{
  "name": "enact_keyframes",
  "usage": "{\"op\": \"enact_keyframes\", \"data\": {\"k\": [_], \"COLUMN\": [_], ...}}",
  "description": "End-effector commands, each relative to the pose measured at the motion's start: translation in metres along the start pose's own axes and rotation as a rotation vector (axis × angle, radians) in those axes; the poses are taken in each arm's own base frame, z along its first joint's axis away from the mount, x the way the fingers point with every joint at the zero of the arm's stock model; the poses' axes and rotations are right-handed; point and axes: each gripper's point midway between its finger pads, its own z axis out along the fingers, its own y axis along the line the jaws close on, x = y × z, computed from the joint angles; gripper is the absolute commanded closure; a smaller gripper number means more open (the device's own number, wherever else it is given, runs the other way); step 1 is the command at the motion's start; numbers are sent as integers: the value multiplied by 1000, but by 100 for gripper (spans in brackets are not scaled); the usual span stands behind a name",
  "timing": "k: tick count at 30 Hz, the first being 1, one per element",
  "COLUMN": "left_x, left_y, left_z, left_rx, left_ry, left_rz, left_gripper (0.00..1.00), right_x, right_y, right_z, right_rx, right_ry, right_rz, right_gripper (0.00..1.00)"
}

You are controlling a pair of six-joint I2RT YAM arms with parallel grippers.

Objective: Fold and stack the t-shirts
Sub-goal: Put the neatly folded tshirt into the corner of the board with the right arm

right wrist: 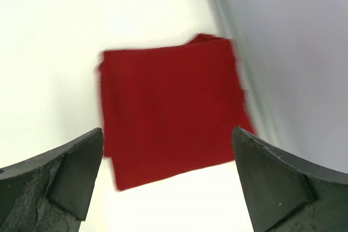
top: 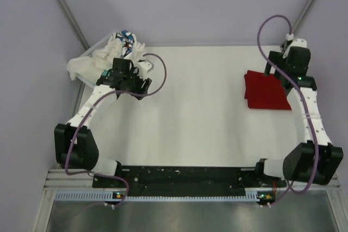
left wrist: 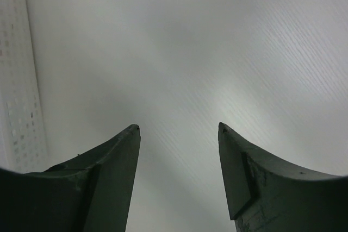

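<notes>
Left gripper [left wrist: 178, 134]: my jaws are spread wide with nothing between them, only bare table [top: 196, 123] below.
Left gripper, from above: it hangs [top: 142, 84] at the far left, just beside the white pile [top: 103, 58], not touching cloth as far as I can tell.
Right gripper [right wrist: 168, 145]: spread wide too, and empty, looking down on the red shirt [right wrist: 168, 112].
Right gripper, from above: it sits [top: 288, 52] at the far right corner, just beyond the red shirt's far edge.
Red shirt: here it is [top: 265, 89], folded into a flat square on the right side of the table, well apart from the pile.
White pile: crumpled, unfolded, heaped at the far left corner, partly over the table edge; something with blue and dark marks pokes out on top [top: 126, 38], too tangled for me to say how many shirts.
Progress: I judge one shirt done, the pile not yet started.
Handling: the cloth looks light, soft and limp; it will sag and drag, not slide.
Where to take hold: I'd pinch a loose outer edge or corner of the top layer, pull it to open table, then find shoulders or hem.
Risk: grabbing two layers at once.
</notes>
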Motion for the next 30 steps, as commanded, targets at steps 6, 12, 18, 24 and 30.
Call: {"op": "enact_keyframes", "data": {"k": [6,12,18,24,30], "left_x": [3,49,70,71,74], "left_y": [1,21,1,-10,2], "left_z": [-52,-34,-14,-19,-20], "left_rx": [-271,-479,-405,-378,-440], "left_ry": [-436,-531,-559,-610,-603], "left_rz": [-107,-240,-181,-148,-190], "left_gripper": [24,9,8,7,7], "right_x": [104,141,184,182,183], "right_y": [117,104,88,85,84], "right_z": [-63,-75,-54,-54,-54], "right_rx": [-616,-589,-475,-460,-454], "right_ry": [-147,-353,-339,-342,-346], "right_rz": [62,110,167,164,172], "right_gripper": [1,1,1,1,1]}}
